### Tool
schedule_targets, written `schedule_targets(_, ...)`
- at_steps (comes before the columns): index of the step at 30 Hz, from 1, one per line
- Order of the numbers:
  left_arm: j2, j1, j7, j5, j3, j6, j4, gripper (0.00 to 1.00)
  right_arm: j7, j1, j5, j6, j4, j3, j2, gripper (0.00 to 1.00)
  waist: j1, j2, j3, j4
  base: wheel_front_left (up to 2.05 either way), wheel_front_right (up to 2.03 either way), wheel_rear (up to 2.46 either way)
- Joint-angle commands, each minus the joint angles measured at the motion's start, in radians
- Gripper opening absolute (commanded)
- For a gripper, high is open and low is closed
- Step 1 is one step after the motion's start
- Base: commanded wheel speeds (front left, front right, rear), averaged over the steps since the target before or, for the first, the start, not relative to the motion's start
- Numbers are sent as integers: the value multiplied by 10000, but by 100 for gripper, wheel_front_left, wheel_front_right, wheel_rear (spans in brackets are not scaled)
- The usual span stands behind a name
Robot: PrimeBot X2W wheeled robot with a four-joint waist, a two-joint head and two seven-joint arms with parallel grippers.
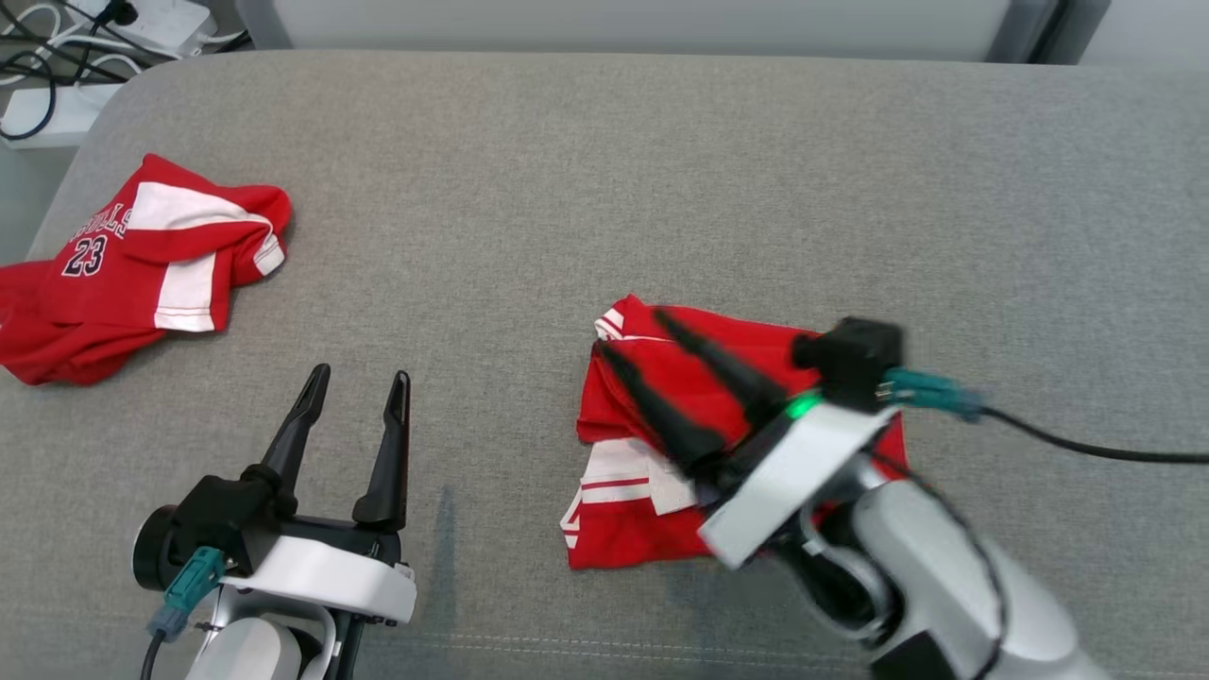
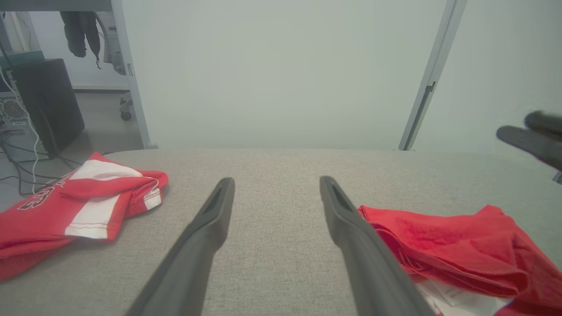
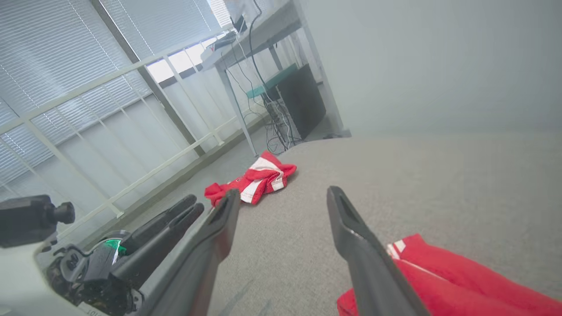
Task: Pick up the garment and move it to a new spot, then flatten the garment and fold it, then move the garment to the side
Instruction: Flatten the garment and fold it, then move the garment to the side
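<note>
The garment point(image 1: 623, 543), red with white striped trim, lies folded into a rough rectangle on the grey cushion, right of centre. My right gripper point(image 1: 631, 335) hovers over it, fingers spread open and pointing up-left across its top; nothing is between them. In the right wrist view the right gripper point(image 3: 283, 195) stands open above the cushion, with the garment point(image 3: 439, 281) at the lower right. My left gripper point(image 1: 361, 376) rests open at the lower left, apart from the cloth. In the left wrist view the left gripper point(image 2: 276, 182) is empty, and the garment point(image 2: 461, 245) lies just right of its right finger.
A second red and white jersey point(image 1: 142, 264) marked 23 lies crumpled at the cushion's left edge, partly hanging over it. Cables and white power strips point(image 1: 57, 104) sit on the floor beyond the far left corner. Bare grey cushion point(image 1: 661, 170) stretches across the back and the right.
</note>
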Motion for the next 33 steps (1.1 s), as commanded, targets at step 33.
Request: schedule_targets(33, 317, 1347, -101, 285, 2095, 402, -158, 100, -2395, 5274, -4719, 0, -1749, -6795, -996, 100, 0, 0, -1295, -725, 0, 0, 0)
